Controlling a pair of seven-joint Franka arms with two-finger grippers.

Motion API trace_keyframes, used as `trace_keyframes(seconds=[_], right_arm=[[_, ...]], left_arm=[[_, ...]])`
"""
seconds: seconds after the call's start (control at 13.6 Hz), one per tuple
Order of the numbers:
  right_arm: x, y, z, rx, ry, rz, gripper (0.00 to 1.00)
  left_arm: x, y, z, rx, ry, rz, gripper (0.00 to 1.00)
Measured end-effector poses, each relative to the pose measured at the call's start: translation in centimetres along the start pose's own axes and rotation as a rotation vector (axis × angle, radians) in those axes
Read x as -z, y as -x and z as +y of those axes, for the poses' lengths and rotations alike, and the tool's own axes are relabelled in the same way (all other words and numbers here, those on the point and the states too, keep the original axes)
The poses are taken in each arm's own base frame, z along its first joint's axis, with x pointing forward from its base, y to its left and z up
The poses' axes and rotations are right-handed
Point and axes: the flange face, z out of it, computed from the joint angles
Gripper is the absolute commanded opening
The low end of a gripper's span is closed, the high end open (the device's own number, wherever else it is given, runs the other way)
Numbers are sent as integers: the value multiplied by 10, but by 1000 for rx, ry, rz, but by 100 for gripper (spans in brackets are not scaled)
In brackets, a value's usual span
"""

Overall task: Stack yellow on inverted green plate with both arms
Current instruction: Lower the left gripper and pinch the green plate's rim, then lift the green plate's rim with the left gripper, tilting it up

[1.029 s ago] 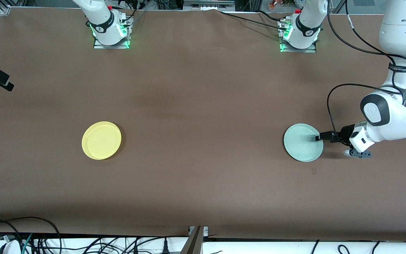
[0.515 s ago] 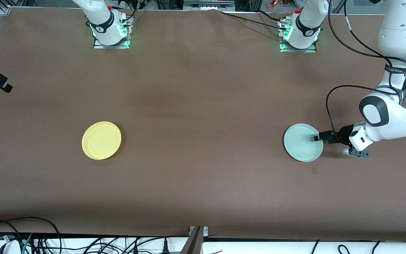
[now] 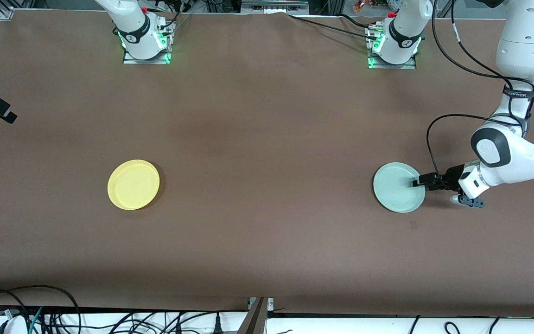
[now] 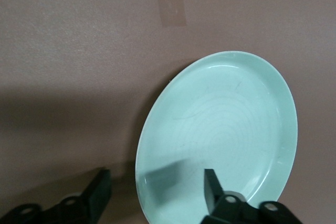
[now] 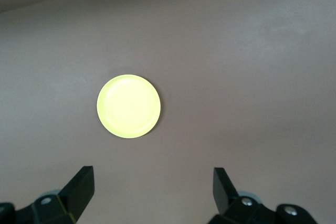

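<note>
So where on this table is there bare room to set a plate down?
The widest bare stretch lies between the yellow plate and the green plate, running up to the arm bases. The strip nearer the front camera than both plates is bare too. It is crowded only at the green plate's rim, where the left gripper sits, jaws open.

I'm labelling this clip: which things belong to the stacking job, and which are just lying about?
Job:
- yellow plate
- green plate, rim between the open left pincer's fingers
- right pincer, open, high above the yellow plate

Lying about:
- tape patch on the table
</note>
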Motion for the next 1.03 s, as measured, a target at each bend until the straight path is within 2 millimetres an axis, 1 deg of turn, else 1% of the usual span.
trace_keyframes(seconds=[0.07, 0.22, 0.29, 0.44, 1.03], right_arm=[[0, 0, -1, 1, 0, 0, 100], [0, 0, -2, 3, 0, 0, 100], [0, 0, -2, 3, 0, -1, 100], [-1, 0, -2, 3, 0, -2, 100], [-2, -1, -2, 4, 1, -4, 100]], left_arm=[[0, 0, 0, -6, -2, 2, 28], [0, -1, -1, -13, -8, 8, 24], [0, -1, -2, -13, -9, 9, 19], [-2, -1, -3, -14, -10, 8, 0], [-2, -2, -3, -34, -21, 19, 0]])
